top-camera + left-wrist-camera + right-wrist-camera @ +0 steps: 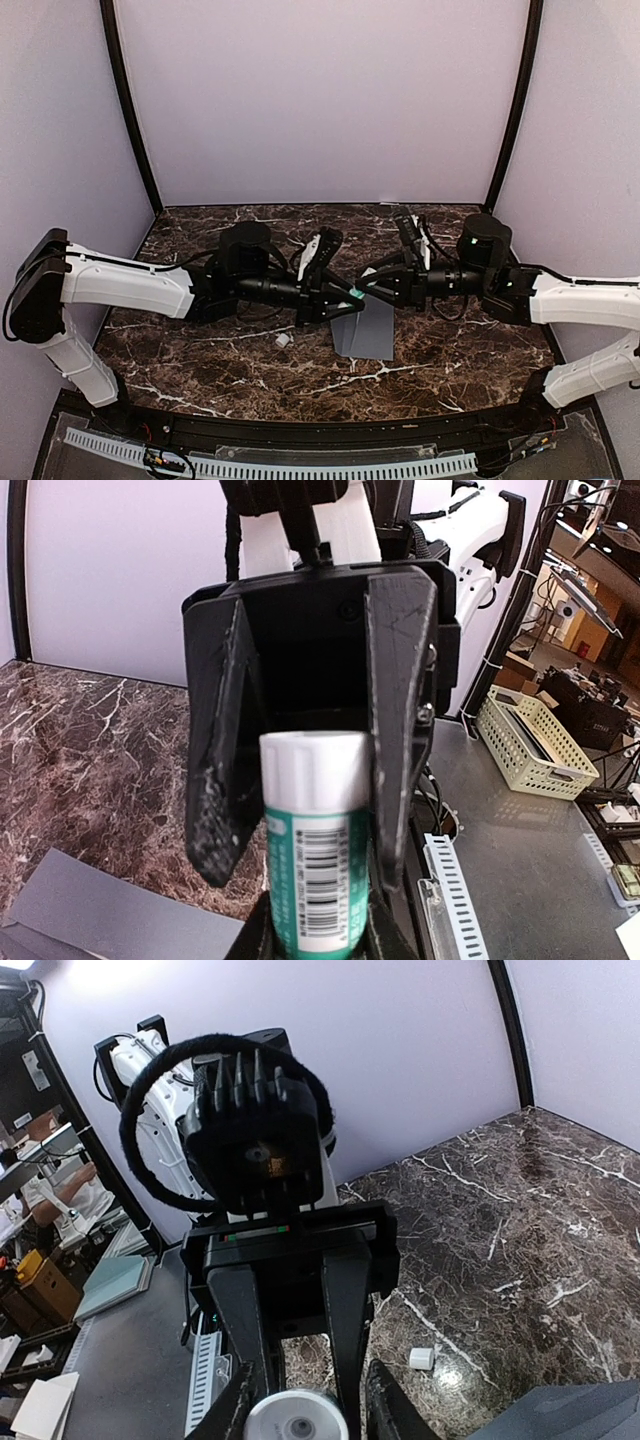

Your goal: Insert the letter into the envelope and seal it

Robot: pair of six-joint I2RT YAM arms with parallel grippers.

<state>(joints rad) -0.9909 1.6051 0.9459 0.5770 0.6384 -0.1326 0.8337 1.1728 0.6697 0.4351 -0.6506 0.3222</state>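
I am holding the glue stick (315,880) with my left gripper, up over the table (200,350). My left gripper (343,297) is squeezing the green body. My right gripper (373,284) is open around the white end. I think I am turning the white end to bring the glue up so I can glue the flap. To do it well, I should hold the left side tight and twist the right side around the line of the stick, with no bending.

The stick is lying level, pointing left to right. The envelope (368,332) is lying flat right under the grippers. Its long side seems to be running near to far, but the grippers are hiding part of it, so I am not sure. I cannot tell where the flap is pointing. I am not seeing the letter; it may be inside.
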